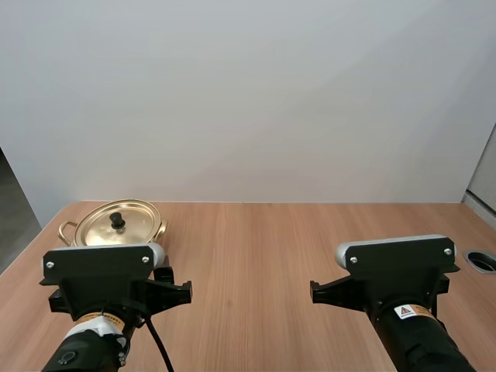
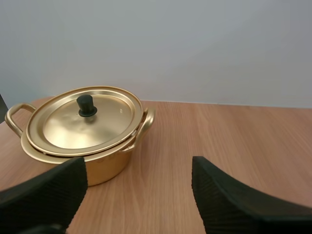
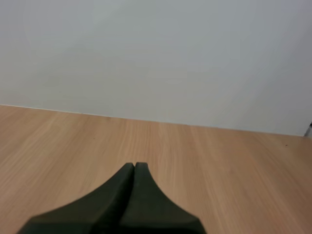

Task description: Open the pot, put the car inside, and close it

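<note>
A gold pot [image 1: 116,226] stands at the back left of the wooden table, its gold lid [image 1: 118,223] on it with a black knob [image 1: 117,220]. In the left wrist view the pot [image 2: 92,165] is just ahead of my left gripper [image 2: 139,168], a little to one side. That gripper is open with nothing between its fingers, and the lid [image 2: 85,119] sits flat on the rim. My right gripper [image 3: 135,166] is shut on nothing, its fingers together as one wedge over bare table. My left arm [image 1: 108,283] is just in front of the pot, and my right arm [image 1: 395,271] is at the front right.
The table [image 1: 256,256] runs back to a plain white wall. A round grey grommet hole [image 1: 482,260] lies at the table's right edge. The pot has two loop handles [image 2: 146,122] that stick out at its sides.
</note>
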### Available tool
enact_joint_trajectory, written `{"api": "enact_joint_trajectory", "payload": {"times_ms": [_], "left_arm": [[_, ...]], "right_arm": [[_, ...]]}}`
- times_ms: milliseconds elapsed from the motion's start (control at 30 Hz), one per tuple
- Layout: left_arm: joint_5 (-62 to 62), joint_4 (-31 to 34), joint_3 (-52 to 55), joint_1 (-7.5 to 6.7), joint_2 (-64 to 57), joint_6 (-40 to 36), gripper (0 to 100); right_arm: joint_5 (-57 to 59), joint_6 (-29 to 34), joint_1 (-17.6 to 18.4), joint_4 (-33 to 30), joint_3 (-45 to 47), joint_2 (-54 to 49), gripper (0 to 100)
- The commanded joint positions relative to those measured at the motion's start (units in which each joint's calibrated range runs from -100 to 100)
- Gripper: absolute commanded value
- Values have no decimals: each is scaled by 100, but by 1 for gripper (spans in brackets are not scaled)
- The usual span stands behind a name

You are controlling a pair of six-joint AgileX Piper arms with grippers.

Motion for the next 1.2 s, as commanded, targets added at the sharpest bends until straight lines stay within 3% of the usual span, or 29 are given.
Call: {"api": "enact_joint_trajectory", "payload": {"times_ms": [0, 733, 767, 833, 933, 1167], "left_arm": [[-165, 4, 0, 3, 7, 13, 100], [-165, 13, 0, 12, 7, 13, 100], [-165, 13, 0, 12, 7, 13, 96], [-165, 13, 0, 12, 7, 13, 63], [-244, -2, 0, 12, 7, 13, 3], [-250, 23, 0, 12, 7, 40, 0]], "right_arm": [[41, 143, -25, -14, 0, 2, 0], [-45, 289, -34, -286, 0, 2, 0], [-45, 289, -34, -286, 0, 2, 0], [-45, 289, -34, -286, 0, 2, 0], [-45, 289, -34, -246, 0, 2, 0], [-29, 289, -34, -247, 0, 2, 0]]}}
